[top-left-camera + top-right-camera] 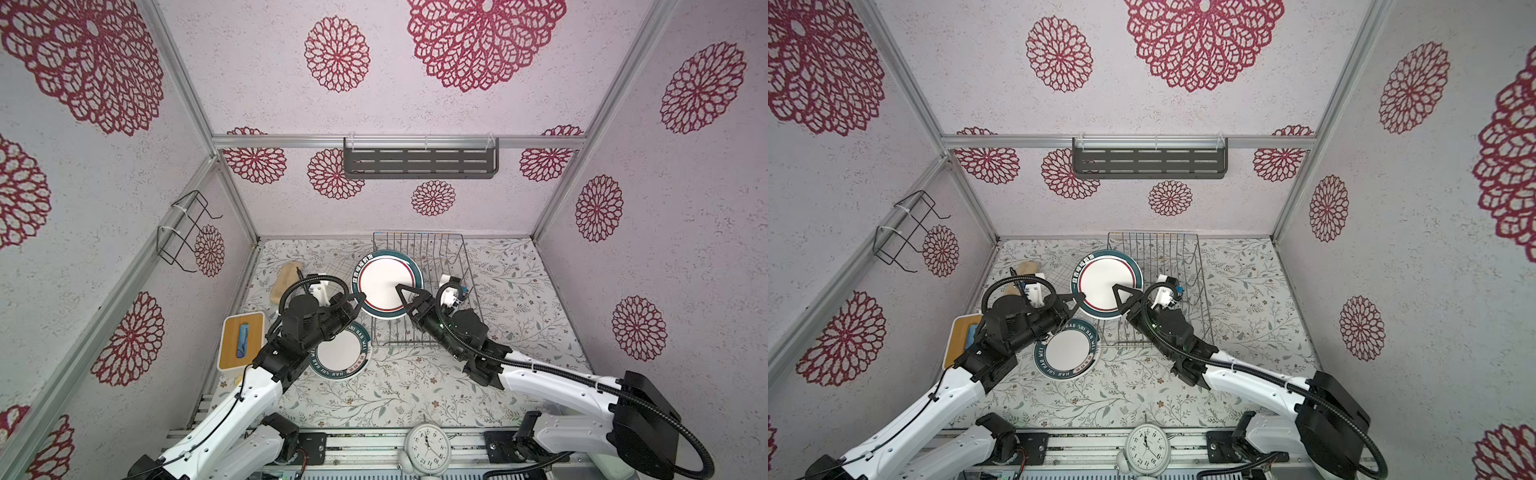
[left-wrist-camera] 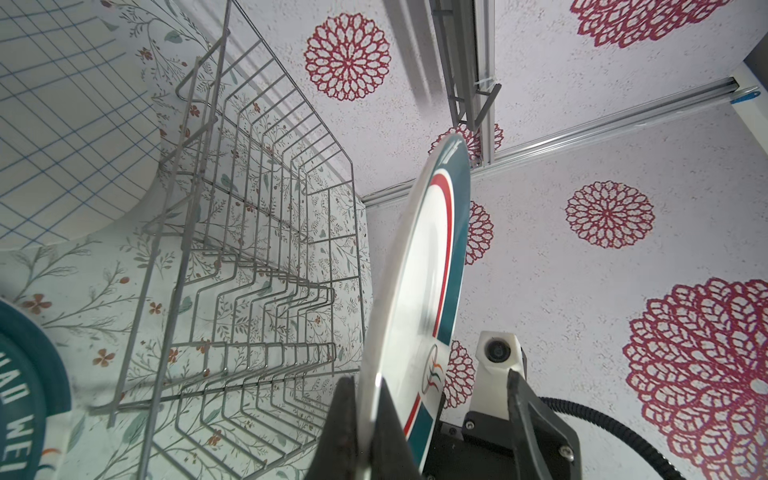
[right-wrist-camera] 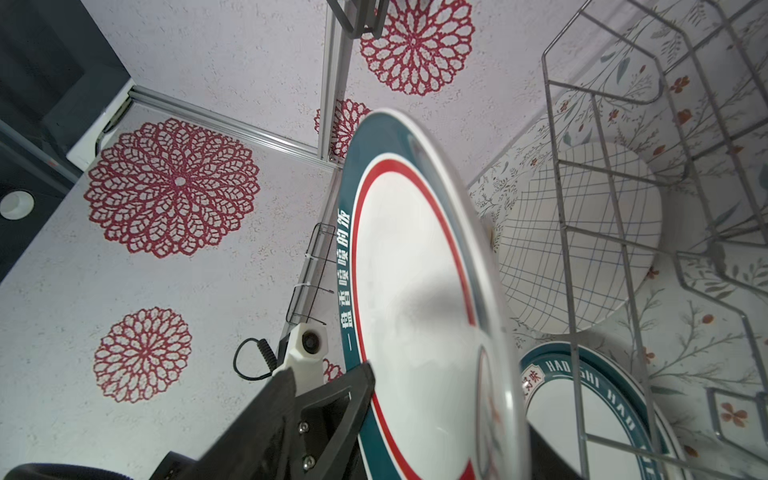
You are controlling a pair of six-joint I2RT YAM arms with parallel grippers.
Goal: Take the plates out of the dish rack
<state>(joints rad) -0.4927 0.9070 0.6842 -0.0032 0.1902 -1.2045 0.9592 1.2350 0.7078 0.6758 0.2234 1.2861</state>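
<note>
A white-centred plate (image 1: pixel 384 289) (image 1: pixel 1105 286) with a teal rim and red ring hangs tilted above the left side of the silver wire dish rack (image 1: pixel 432 249) (image 1: pixel 1169 249). My left gripper (image 1: pixel 360 297) (image 1: pixel 1080 298) (image 2: pixel 369 424) is shut on its left rim. My right gripper (image 1: pixel 405 297) (image 1: pixel 1123 297) (image 3: pixel 449 436) straddles the opposite rim, open, one finger (image 3: pixel 328 415) off the plate's face. A second teal-rimmed plate (image 1: pixel 343 353) (image 3: pixel 590 415) lies flat on the table by the rack's front left corner. The cream grid-lined plate (image 1: pixel 334 270) (image 2: pixel 62 124) (image 3: pixel 582 232) lies flat left of the rack. No plate shows in the rack (image 2: pixel 249 257) (image 3: pixel 623 166).
A wood-topped white box (image 1: pixel 242 340) with a blue item and a beige object (image 1: pixel 284 281) sit at the table's left. A white clock (image 1: pixel 428 446) stands at the front edge. A dark grey shelf (image 1: pixel 419 160) hangs on the back wall, a black wire holder (image 1: pixel 183 232) on the left wall.
</note>
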